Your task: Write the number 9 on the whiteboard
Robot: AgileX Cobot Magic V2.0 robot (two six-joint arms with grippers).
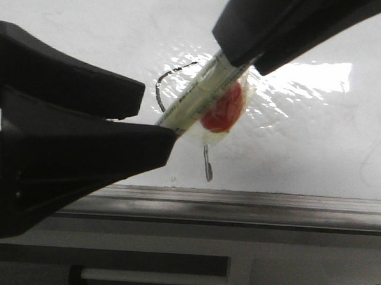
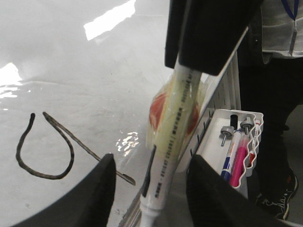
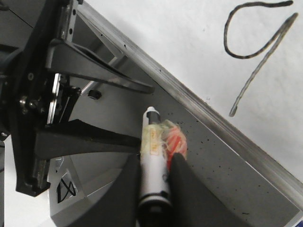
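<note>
We see the right gripper (image 3: 154,182) closed on a marker (image 3: 152,161) wrapped in tape with a red patch. The marker tip points at the left gripper (image 1: 156,118), whose fingers are apart and hold nothing. The number 9 (image 2: 52,149) is drawn on the whiteboard (image 2: 94,61), just behind both grippers. Beside the left gripper, a white holder (image 2: 239,142) carries more markers.

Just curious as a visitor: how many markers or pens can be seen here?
More than 3: one marker held in the right gripper, plus a blue pen, a pink pen and at least one more standing in the white holder beside the whiteboard.
</note>
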